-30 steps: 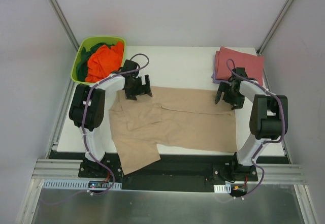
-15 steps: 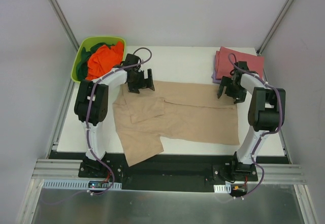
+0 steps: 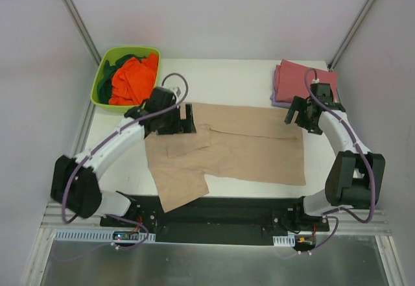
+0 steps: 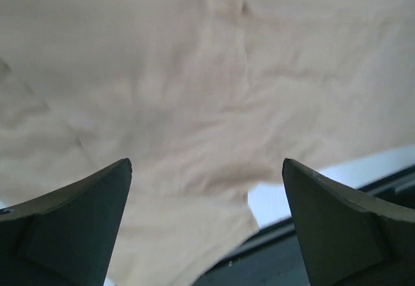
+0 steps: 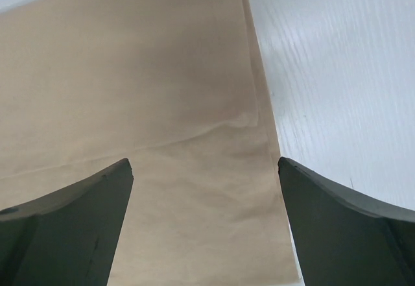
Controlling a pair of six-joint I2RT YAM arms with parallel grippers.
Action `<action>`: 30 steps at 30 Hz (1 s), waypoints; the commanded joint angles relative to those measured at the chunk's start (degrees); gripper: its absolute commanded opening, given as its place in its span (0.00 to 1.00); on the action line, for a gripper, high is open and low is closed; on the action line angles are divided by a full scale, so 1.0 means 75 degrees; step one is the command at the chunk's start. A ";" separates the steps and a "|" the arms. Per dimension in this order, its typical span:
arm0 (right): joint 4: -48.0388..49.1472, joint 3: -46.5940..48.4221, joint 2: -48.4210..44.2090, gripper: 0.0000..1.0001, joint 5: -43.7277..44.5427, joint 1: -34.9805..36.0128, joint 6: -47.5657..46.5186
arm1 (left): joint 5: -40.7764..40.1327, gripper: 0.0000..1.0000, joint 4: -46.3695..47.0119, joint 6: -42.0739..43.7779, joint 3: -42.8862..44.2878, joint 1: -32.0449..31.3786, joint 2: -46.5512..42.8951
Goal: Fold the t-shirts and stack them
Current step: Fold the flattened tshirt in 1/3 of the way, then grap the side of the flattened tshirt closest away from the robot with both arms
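A tan t-shirt [image 3: 240, 146] lies spread flat on the white table [image 3: 227, 82], one sleeve hanging over the near edge. My left gripper [image 3: 178, 119] hovers open over its far left corner; in the left wrist view the tan t-shirt [image 4: 194, 91] fills the space under the open left gripper [image 4: 207, 161]. My right gripper [image 3: 299, 114] is open over the far right corner; the right wrist view shows the right gripper [image 5: 205, 160] above the tan t-shirt's [image 5: 162, 104] straight side edge. A folded dusty red t-shirt [image 3: 305, 78] rests on a lavender one [image 3: 275, 99] at the back right.
A lime-green tub [image 3: 102, 78] at the back left holds a bright orange t-shirt [image 3: 133, 78] and a dark green one [image 3: 123, 58]. Bare table [image 5: 337, 72] lies right of the tan shirt. The black front rail [image 4: 311, 253] runs along the near edge.
The tan shirt's far edge slid slightly back, then lay still. My left gripper pulled back toward the near side as its arm swung low and outward. The right gripper drifted right.
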 commanded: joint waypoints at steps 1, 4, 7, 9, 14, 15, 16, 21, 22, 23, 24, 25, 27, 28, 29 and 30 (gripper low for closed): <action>0.0012 -0.0688 -0.0578 0.96 -0.0175 -0.0018 0.0371 | -0.0998 0.99 -0.1660 -0.1287 -0.1585 -0.0991 -0.1544; 0.0012 -0.0701 -0.0626 0.96 -0.0362 -0.0006 0.0383 | -0.1445 0.97 -0.2799 -0.2178 -0.2360 -0.1742 -0.2343; -0.0011 -0.0689 -0.0614 0.96 -0.0655 0.0041 0.0383 | -0.1235 0.94 -0.3527 -0.3209 -0.3015 -0.2818 -0.3046; 0.0024 -0.0724 -0.0626 0.96 -0.0620 0.0053 0.0371 | -0.0838 0.93 -0.3564 -0.4134 -0.3484 -0.3511 -0.3480; 0.0024 -0.0724 -0.0626 0.96 -0.0562 0.0064 0.0336 | -0.0602 0.78 -0.3517 -0.5461 -0.4388 -0.4146 -0.3787; 0.0024 -0.0724 -0.0626 0.96 -0.0550 0.0064 0.0348 | -0.0625 0.78 -0.3505 -0.5486 -0.4435 -0.4182 -0.3729; 0.0036 -0.0724 -0.0626 0.96 -0.0538 0.0064 0.0336 | -0.0729 0.77 -0.3436 -0.5521 -0.4470 -0.4205 -0.3682; 0.0024 -0.0747 -0.0567 0.96 -0.0526 0.0064 0.0324 | -0.0554 0.61 -0.2545 -0.5217 -0.4494 -0.4229 -0.2945; 0.0024 -0.0747 -0.0590 0.96 -0.0503 0.0053 0.0324 | -0.0601 0.60 -0.2509 -0.5135 -0.4448 -0.4240 -0.2746; 0.0024 -0.0759 -0.0591 0.96 -0.0491 0.0064 0.0313 | -0.0671 0.57 -0.2521 -0.5088 -0.4389 -0.4229 -0.2558; 0.0012 -0.0759 -0.0614 0.96 -0.0491 0.0064 0.0301 | -0.0695 0.49 -0.2498 -0.5064 -0.4331 -0.4240 -0.2405; 0.0001 -0.0759 -0.0626 0.96 -0.0491 0.0053 0.0312 | -0.0660 0.44 -0.2474 -0.5006 -0.4284 -0.4252 -0.2265; -0.0034 -0.0759 -0.0637 0.96 -0.0491 0.0064 0.0289 | -0.0590 0.39 -0.2474 -0.4935 -0.4283 -0.4299 -0.2018; -0.0035 -0.0771 -0.0672 0.96 -0.0491 0.0064 0.0312 | -0.0555 0.37 -0.2486 -0.4912 -0.4318 -0.4357 -0.1948; -0.0035 -0.0782 -0.0707 0.96 -0.0491 0.0064 0.0301 | -0.0508 0.34 -0.2486 -0.4865 -0.4342 -0.4404 -0.1889; -0.0046 -0.0806 -0.0766 0.96 -0.0213 0.0064 0.0336 | -0.0450 0.31 -0.2486 -0.4842 -0.4353 -0.4451 -0.1853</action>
